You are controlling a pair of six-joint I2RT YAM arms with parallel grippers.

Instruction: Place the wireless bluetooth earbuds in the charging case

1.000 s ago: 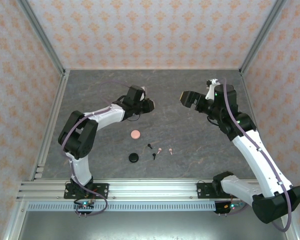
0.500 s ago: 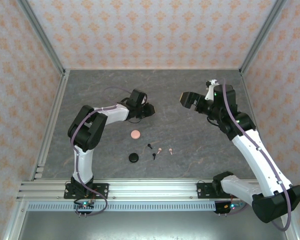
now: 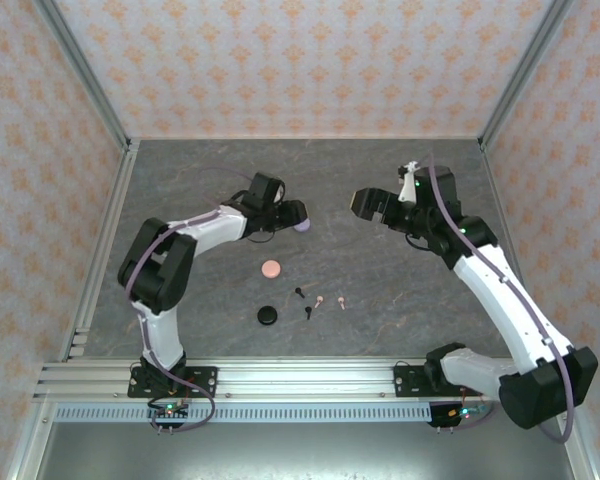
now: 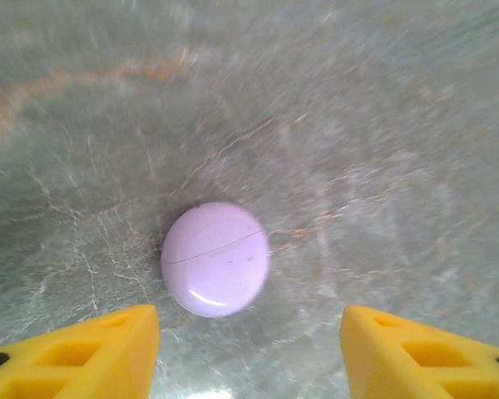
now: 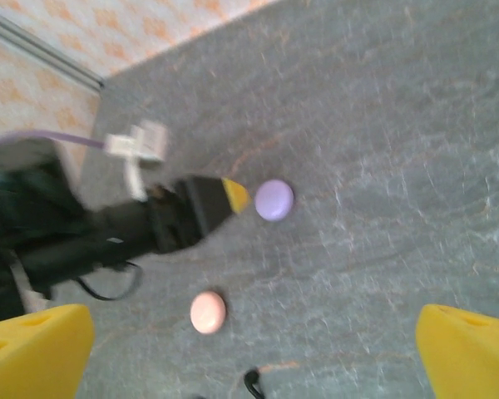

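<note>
Well along, I'd say — earbuds (image 3: 319, 302) lay loose on the bench (image 3: 400, 300), lilac case (image 4: 215, 259) shut, left gripper (image 4: 249, 341) and right gripper (image 5: 254, 349) both with jaws spread wide.

Bright, even overhead light falls across the grey table (image 3: 380, 290), leaving shadows soft and short. Seen from the left wrist, a lilac case (image 4: 215, 258) carries a small white glint on its near edge; the stone around it smears, perhaps from motion. The right-wrist picture is soft throughout.

Seemingly open tabletop (image 4: 382, 125) around lilac case (image 4: 215, 259)
</note>
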